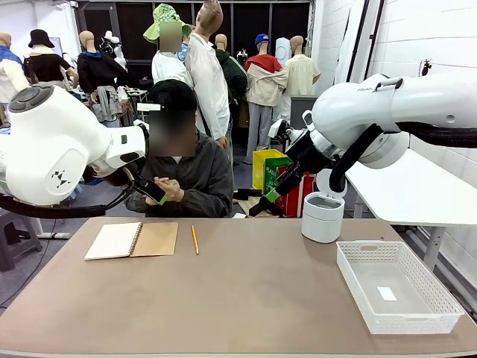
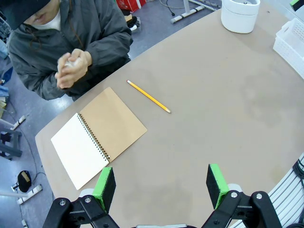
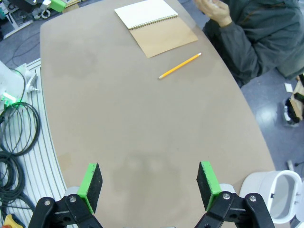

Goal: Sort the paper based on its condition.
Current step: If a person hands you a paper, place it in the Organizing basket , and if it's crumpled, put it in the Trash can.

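The left gripper (image 2: 160,183) hangs released above the table (image 1: 253,298), its green pads (image 2: 105,182) standing wide apart with nothing between them. In its own view, the open notebook (image 2: 97,140) lies just beyond its left finger, white page and brown cover both flat on the table. The pencil (image 2: 148,96) lies farther ahead, near the middle. Beyond the notebook, past the table's edge, the person's hands (image 2: 72,69) are pressed together. A bit of white shows between them, which looks like the paper (image 2: 70,62) (too small to say what state it is in). Far ahead and to the right of this gripper stand the bin (image 2: 241,14) and a corner of the basket (image 2: 292,42).

The right gripper (image 3: 148,183) is also released, its jaws at full spread over bare table and holding nothing. From its view, the pencil lies well ahead and the notebook farther on. The person's hand is off to the upper right, and the bin stands close beside the right finger.

In the front view, both grippers are raised clear of the table. The basket holds a small white slip (image 1: 386,293).
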